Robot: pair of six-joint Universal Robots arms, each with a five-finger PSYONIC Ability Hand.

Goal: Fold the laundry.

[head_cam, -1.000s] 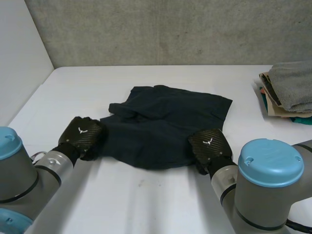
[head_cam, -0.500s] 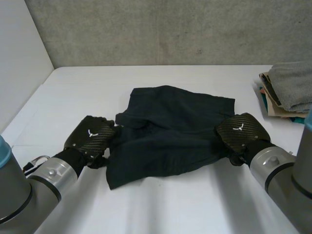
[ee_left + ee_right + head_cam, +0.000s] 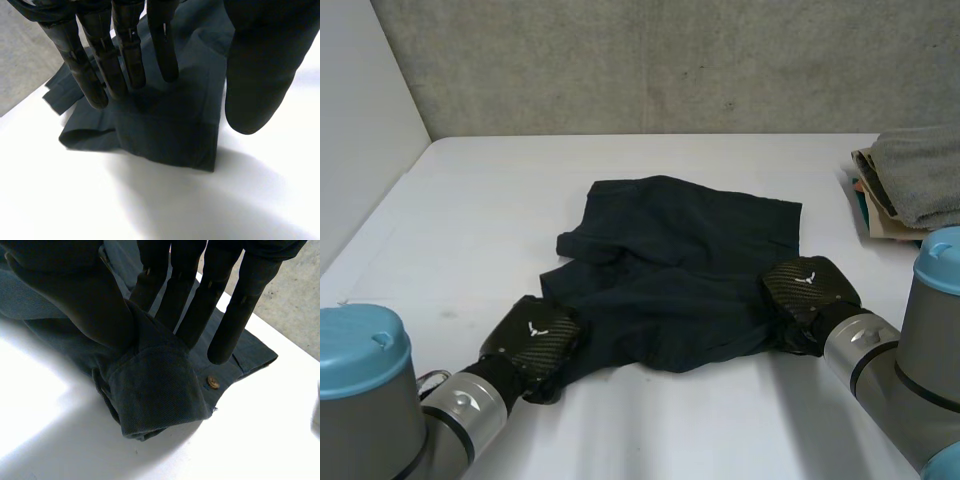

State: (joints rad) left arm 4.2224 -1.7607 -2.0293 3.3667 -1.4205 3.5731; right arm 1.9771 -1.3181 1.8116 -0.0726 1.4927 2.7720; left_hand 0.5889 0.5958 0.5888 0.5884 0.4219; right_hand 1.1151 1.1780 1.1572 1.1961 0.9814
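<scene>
Dark shorts (image 3: 680, 270) lie across the counter (image 3: 480, 200), long side running left to right between the hands. The right hand (image 3: 807, 288) pinches the near right corner. The left hand (image 3: 535, 340) rests straight fingers on the near left corner, thumb apart. The far edge lies straight ahead.

The left hand (image 3: 533, 340) covers the near corner of the shorts (image 3: 680, 270), its back hiding its fingers in the head view. In its wrist view the thumb is blurred; whether the straight fingertips touch the cloth is unclear. The thumb of the right hand (image 3: 807, 290) hides part of the waistband it pinches. The folded pile (image 3: 915, 180) beyond the right hand is cut off by the picture's edge.
</scene>
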